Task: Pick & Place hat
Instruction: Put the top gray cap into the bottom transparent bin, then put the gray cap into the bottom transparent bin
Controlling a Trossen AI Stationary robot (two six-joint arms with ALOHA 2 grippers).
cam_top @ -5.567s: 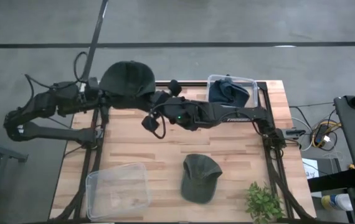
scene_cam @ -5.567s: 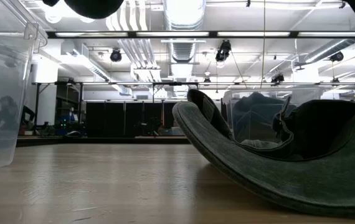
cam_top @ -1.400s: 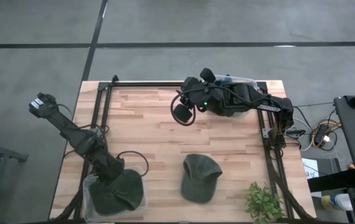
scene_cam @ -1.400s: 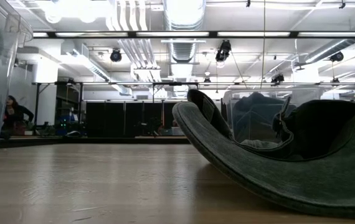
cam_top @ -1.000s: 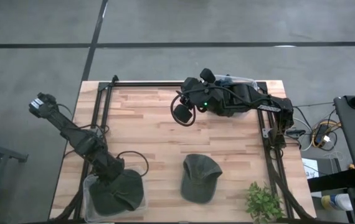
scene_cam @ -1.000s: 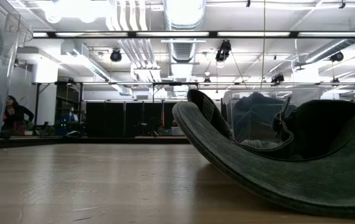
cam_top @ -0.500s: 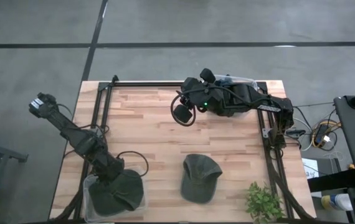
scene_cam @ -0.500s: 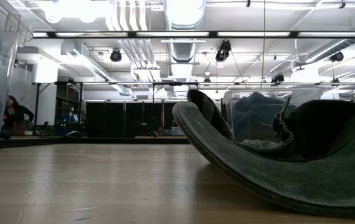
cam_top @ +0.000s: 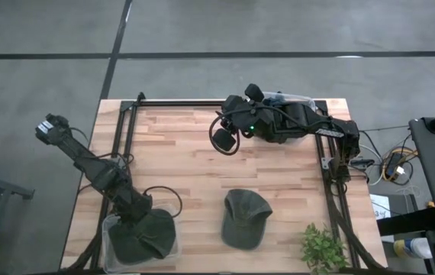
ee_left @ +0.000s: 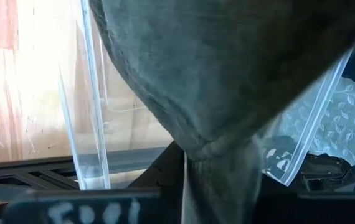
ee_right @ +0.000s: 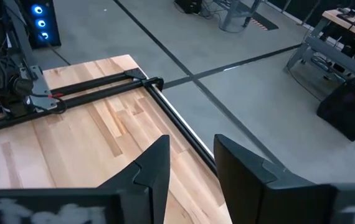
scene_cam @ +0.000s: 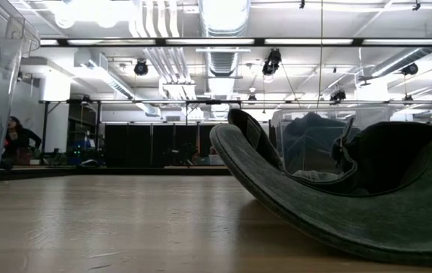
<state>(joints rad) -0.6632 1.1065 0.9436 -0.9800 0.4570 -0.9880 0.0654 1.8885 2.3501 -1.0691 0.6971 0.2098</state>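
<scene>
While the right end effector (ee_right: 190, 165) waits parted and empty over the bench (cam_top: 179, 156), the left end effector (cam_top: 143, 224) pinches a dark hat (cam_top: 145, 235) inside the clear bin (ee_left: 90, 112).

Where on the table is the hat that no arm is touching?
In the high view the loose hat lies on the wooden table near its front edge, right of centre, between the clear bin at the front-left corner and the small plant at front right.

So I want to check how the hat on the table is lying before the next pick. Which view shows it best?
The high view: the whole hat on the table shows from above, apart from the clear bin that holds the other hat. The low view gives only a near, partial side profile. Neither wrist view shows it.
</scene>
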